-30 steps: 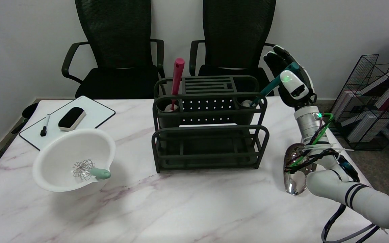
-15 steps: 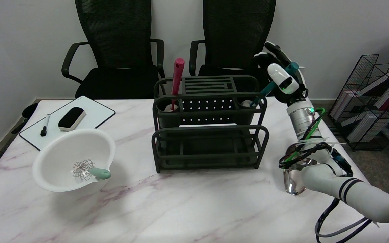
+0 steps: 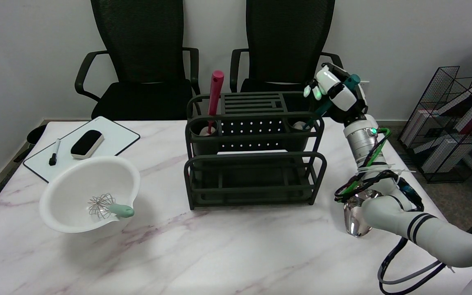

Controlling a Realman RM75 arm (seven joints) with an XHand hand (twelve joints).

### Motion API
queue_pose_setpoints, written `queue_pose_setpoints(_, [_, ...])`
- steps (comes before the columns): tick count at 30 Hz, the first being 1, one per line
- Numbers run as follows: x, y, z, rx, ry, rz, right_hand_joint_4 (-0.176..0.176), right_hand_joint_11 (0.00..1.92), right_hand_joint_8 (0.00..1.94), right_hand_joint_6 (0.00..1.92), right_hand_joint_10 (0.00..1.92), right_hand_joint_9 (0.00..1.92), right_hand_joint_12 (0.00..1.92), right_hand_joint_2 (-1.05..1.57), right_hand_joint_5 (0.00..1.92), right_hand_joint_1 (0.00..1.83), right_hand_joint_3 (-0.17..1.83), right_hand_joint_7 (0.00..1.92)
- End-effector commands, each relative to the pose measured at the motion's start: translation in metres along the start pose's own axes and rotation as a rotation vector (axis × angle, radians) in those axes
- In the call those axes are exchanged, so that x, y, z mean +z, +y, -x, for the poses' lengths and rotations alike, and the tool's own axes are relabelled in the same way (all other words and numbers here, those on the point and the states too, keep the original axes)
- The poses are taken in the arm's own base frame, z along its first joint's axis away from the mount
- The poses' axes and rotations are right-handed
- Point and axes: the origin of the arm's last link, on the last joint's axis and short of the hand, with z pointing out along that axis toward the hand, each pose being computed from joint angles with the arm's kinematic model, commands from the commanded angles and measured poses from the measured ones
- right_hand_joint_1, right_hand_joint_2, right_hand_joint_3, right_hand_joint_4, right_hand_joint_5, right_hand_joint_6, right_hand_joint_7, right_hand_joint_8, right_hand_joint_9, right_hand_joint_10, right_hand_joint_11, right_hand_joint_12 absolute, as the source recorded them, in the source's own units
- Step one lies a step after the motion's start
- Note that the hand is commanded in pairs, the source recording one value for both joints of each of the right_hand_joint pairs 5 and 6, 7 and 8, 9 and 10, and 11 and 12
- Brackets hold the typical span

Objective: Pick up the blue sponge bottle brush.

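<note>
Right hand [image 3: 336, 95] wraps the bottle brush [image 3: 320, 110] handle, its head below in the rack [image 3: 254, 164] cup, set to lift.

Blue sponge bottle brush [image 3: 320, 110]: teal handle leaned up and right out of dark rack's [image 3: 254, 172] right-hand cup, pale sponge end down inside, handle top among hand's fingers.
</note>
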Motion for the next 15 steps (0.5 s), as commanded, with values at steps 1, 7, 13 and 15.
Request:
queue_pose_setpoints(1, [0.0033, 0.0026, 0.0046, 0.009, -0.004, 0.005, 0.0, 1.35, 1.75, 1.81, 1.63, 1.63, 1.35, 1.0, 1.81, 1.06, 0.83, 1.75])
queue_pose_setpoints(7, [0.0033, 0.0043, 0.0059, 0.016, 0.0, 0.01, 0.0, 1.51, 1.92, 1.92, 1.76, 1.76, 1.51, 1.19, 1.92, 1.03, 0.74, 1.92])
queue_pose_setpoints(13, [0.0034, 0.0044, 0.0061, 0.017, -0.001, 0.01, 0.0, 1.65, 1.92, 1.92, 1.88, 1.88, 1.65, 1.19, 1.92, 1.06, 0.7, 1.92])
queue_pose_setpoints(15, [0.0034, 0.0044, 0.0061, 0.017, -0.001, 0.01, 0.0, 1.67, 1.92, 1.92, 1.89, 1.89, 1.67, 1.19, 1.92, 1.06, 0.7, 1.92])
